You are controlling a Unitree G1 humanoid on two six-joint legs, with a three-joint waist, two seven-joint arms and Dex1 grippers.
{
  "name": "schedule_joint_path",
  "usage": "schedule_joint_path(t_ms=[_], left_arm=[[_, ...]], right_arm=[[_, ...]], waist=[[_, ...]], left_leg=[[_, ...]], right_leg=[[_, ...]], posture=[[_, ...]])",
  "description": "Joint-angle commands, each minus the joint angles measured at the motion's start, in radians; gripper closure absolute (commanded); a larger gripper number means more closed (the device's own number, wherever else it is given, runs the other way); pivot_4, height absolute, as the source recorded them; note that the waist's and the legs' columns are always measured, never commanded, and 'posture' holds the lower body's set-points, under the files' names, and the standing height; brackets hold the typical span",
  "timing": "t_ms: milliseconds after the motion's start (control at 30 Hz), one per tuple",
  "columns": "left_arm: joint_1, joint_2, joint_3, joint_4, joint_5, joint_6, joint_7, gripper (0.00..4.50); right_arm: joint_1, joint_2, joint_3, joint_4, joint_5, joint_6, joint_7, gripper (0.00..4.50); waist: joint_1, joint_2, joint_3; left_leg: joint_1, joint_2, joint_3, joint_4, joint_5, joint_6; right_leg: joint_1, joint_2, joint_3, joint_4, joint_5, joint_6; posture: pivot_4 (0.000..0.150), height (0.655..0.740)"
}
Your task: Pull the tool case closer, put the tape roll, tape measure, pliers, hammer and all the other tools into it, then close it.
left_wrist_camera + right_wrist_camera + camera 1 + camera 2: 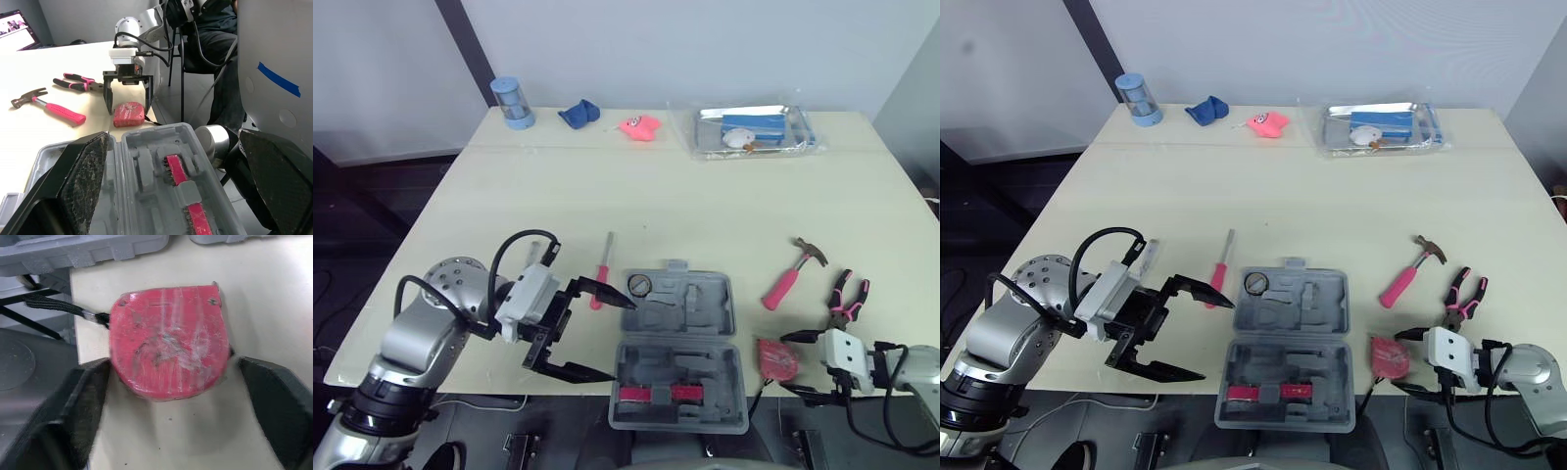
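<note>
**Pale table in a grey-walled room**

Cream-coloured table [705,186], smooth and evenly lit, with a faint seam running across near the far edge. Behind that far edge, a plain light grey wall [705,39], crossed by a dark slanted post [462,39] above the far left corner. A second, darker grey wall [922,78] off the far right corner. Dark floor [362,206] along the left edge, in shade. Beyond the right edge, thin black metal legs [182,73] and, further back, a lit screen [17,27] against more grey wall.

The left gripper [623,341] pointed inward, its black fingers spread wide. The right gripper [785,363] faced it, fingers also parted.
</note>
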Motion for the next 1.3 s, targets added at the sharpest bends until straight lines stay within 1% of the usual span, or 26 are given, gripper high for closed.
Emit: schedule_joint_path(t_ms=[33, 400, 533, 833, 967, 1100, 1300], left_arm=[[-0.009, 0.000, -0.006, -0.017, 0.003, -0.010, -0.019, 0.00], [-0.002, -0.007, -0.006, -0.021, 0.005, -0.010, -0.011, 0.00], [-0.002, -0.013, -0.002, -0.017, 0.004, -0.007, -0.005, 0.00], [0.014, -0.031, 0.027, -0.014, -0.015, 0.017, 0.032, 0.00], [0.020, -0.037, 0.031, -0.010, -0.012, 0.017, 0.047, 0.00], [0.033, -0.045, 0.045, -0.004, -0.015, 0.022, 0.077, 0.00], [0.063, -0.050, 0.086, 0.003, -0.027, 0.035, 0.126, 0.00]], right_arm=[[0.001, 0.008, 0.023, 0.038, -0.012, -0.026, 0.008, 1.61], [-0.010, 0.001, 0.027, 0.097, -0.016, -0.082, 0.017, 1.61], [-0.007, -0.008, 0.015, 0.086, 0.006, -0.075, 0.023, 1.61], [-0.015, -0.071, -0.035, -0.081, 0.107, 0.068, 0.050, 1.61], [-0.035, -0.090, -0.045, -0.129, 0.130, 0.125, 0.054, 1.61], [-0.078, -0.118, -0.047, -0.171, 0.125, 0.191, 0.054, 1.61], [-0.193, -0.153, -0.021, -0.268, 0.077, 0.360, 0.009, 1.61]], waist=[[0.000, 0.000, 0.000], [0.000, -0.001, -0.001], [0.001, -0.001, 0.000], [0.001, 0.000, 0.000], [0.002, 0.000, 0.000], [0.001, 0.001, 0.000], [0.002, 0.001, 0.001]], left_leg=[[0.000, 0.000, 0.000, 0.000, 0.000, 0.000], [0.001, 0.000, 0.000, 0.000, 0.000, 0.000], [0.001, 0.000, 0.000, 0.000, 0.000, 0.000], [0.001, 0.000, 0.000, 0.000, 0.000, 0.000], [0.001, 0.000, 0.000, 0.000, 0.000, 0.000], [0.001, 0.000, 0.000, 0.000, 0.000, 0.000], [0.000, 0.000, 0.000, 0.000, 0.000, 0.000]], right_leg=[[0.000, 0.000, 0.000, 0.000, 0.000, 0.000], [0.001, 0.000, 0.000, 0.000, 0.000, 0.000], [0.002, 0.000, 0.000, 0.000, 0.000, 0.000], [0.001, 0.000, 0.000, 0.000, 0.000, 0.000], [0.001, 0.000, 0.000, 0.000, 0.000, 0.000], [0.001, 0.000, 0.000, 0.000, 0.000, 0.000], [0.001, 0.000, 0.000, 0.000, 0.000, 0.000]], posture=[[0.150, 0.7400], [0.150, 0.7400], [0.150, 0.7400], [0.150, 0.7400], [0.150, 0.7400], [0.150, 0.7400], [0.150, 0.7400]])
